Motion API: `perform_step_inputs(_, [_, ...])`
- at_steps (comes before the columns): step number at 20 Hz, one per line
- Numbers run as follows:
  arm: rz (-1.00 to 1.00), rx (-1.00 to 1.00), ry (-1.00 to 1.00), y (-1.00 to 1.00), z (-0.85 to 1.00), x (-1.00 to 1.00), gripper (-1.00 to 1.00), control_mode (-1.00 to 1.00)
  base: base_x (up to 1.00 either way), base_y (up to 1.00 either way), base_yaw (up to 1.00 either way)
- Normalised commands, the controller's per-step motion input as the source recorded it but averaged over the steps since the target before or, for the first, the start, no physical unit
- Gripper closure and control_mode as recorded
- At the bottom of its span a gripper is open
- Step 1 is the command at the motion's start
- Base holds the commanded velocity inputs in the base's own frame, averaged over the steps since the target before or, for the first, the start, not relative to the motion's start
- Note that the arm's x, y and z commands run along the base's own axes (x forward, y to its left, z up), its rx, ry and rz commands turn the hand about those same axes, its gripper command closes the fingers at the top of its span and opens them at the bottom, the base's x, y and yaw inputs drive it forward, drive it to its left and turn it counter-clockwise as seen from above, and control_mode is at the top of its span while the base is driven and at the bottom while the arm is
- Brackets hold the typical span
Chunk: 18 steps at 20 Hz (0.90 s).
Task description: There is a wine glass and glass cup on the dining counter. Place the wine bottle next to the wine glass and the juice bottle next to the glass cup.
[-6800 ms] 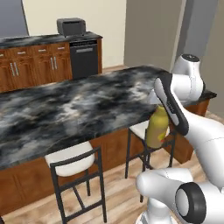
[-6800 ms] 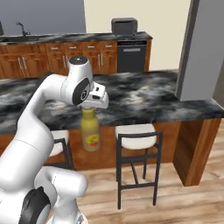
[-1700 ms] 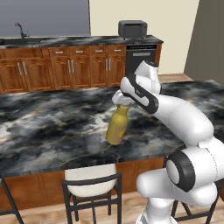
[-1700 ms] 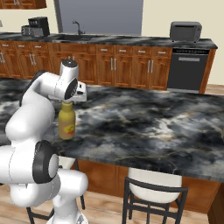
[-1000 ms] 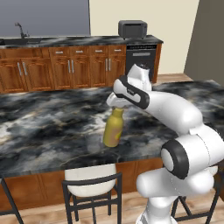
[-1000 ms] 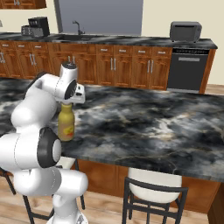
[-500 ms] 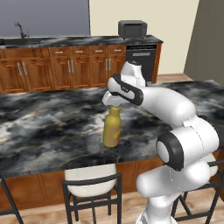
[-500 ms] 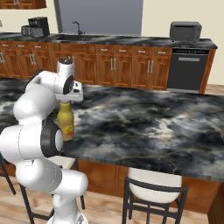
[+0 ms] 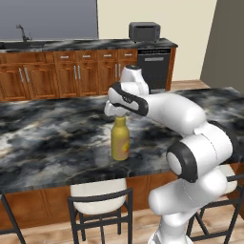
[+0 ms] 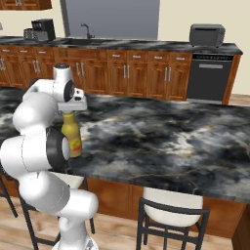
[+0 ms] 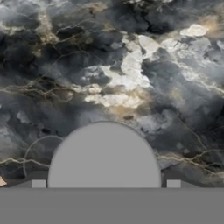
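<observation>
Currently the juice bottle (image 9: 120,138) stands upright on the dining counter (image 9: 52,143), near the front edge, with the gripper (image 9: 117,112) directly over its cap. From the left base camera the hand sits right on top of the bottle's neck; the right base camera shows the same — bottle (image 10: 72,135) on the marbled top (image 10: 161,141), hand (image 10: 73,105) capping it from above, the arm's white links partly covering the bottle's lower left.

Finger state: cannot tell whether they clamp the cap or have let go. Hand camera looks straight down; the wide pale cap (image 11: 104,155) fills the lower middle, with one small grey finger tip (image 11: 38,183) at each side of it, close to the cap's edge. Contact is not resolvable.

Just left of the cap in the hand camera there is a faint circular outline on the stone — the glass cup (image 11: 41,155), close beside the bottle. It is too faint to make out in either base camera.

Elsewhere: a stool (image 9: 97,202) sits under the counter edge below the bottle, and a toaster oven (image 10: 207,35) is on the back counter.
</observation>
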Motion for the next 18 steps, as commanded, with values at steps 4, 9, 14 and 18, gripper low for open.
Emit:
perform_step_inputs(4, [-0.02, -0.05, 0.12, 0.00, -0.32, -0.05, -1.00, -1.00, 0.00, 0.00, 0.00])
perform_step_inputs(9, [-0.03, -0.02, 0.09, 0.00, -0.22, -0.03, -1.00, -1.00, 0.00, 0.00, 0.00])
perform_step_inputs(14, [-0.03, 0.00, 0.06, -0.01, -0.15, -0.02, -1.00, -1.00, 0.00, 0.00, 0.00])
perform_step_inputs(18, [-0.04, 0.00, 0.00, 0.00, -0.02, -0.15, -1.00, -1.00, 0.00, 0.00, 0.00])
